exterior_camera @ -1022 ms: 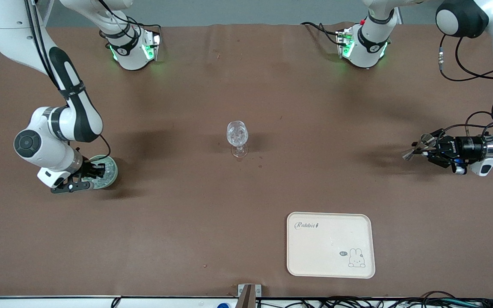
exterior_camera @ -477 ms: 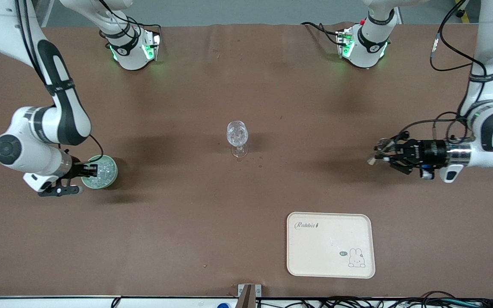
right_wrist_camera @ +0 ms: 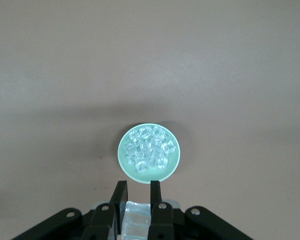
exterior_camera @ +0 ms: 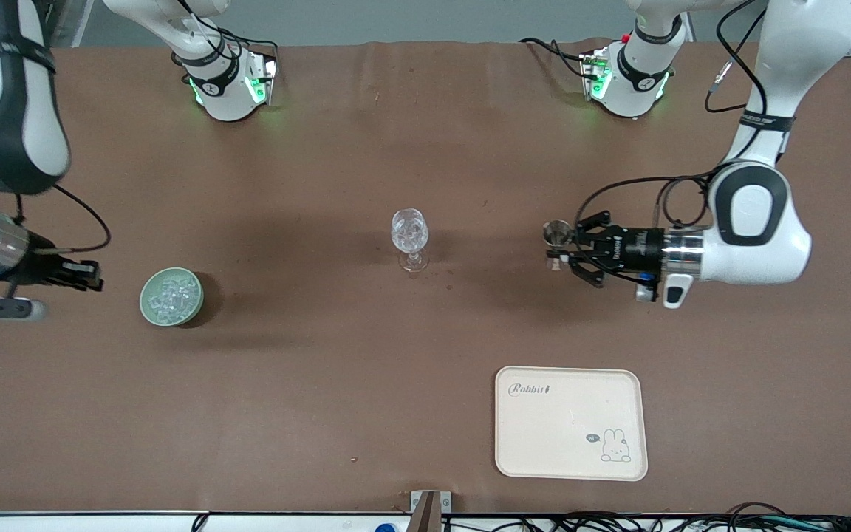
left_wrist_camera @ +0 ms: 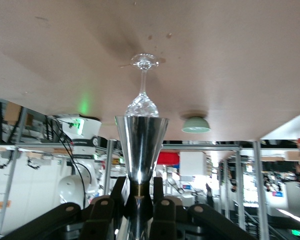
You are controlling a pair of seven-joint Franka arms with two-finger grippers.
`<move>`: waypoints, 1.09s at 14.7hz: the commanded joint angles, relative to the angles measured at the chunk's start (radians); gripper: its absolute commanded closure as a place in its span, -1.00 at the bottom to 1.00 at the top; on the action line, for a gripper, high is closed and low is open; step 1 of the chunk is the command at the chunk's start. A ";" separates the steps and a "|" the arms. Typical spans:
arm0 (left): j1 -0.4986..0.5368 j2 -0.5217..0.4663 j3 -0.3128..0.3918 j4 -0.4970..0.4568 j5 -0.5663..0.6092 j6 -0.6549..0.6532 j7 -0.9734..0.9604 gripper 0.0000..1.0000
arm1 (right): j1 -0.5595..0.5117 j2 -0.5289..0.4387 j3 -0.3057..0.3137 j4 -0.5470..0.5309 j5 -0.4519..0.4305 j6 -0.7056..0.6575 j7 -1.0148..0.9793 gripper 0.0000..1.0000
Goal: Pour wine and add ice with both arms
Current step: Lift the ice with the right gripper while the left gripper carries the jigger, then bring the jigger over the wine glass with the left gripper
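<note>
Steel jigger (exterior_camera: pixel 557 235) gripped by left end effector (exterior_camera: pixel 560 250) at frame centre-right risks clipping the glass (exterior_camera: pixel 410 239) — right end effector (right_wrist_camera: pixel 137 200), far left, pinches an ice cube (right_wrist_camera: pixel 136 218) beside the bowl (exterior_camera: pixel 151 310) of ice (exterior_camera: pixel 172 295).

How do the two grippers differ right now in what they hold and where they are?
The left gripper holds a silver metal cup and hangs toward the left arm's end of the table, beside the stemmed glass. The right gripper holds an ice cube, near the green bowl of ice. Both are shut on their loads.
</note>
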 commanded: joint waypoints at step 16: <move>-0.095 0.154 -0.373 0.106 0.466 0.466 -0.513 0.99 | -0.028 -0.247 0.028 0.017 0.001 -0.197 0.077 0.99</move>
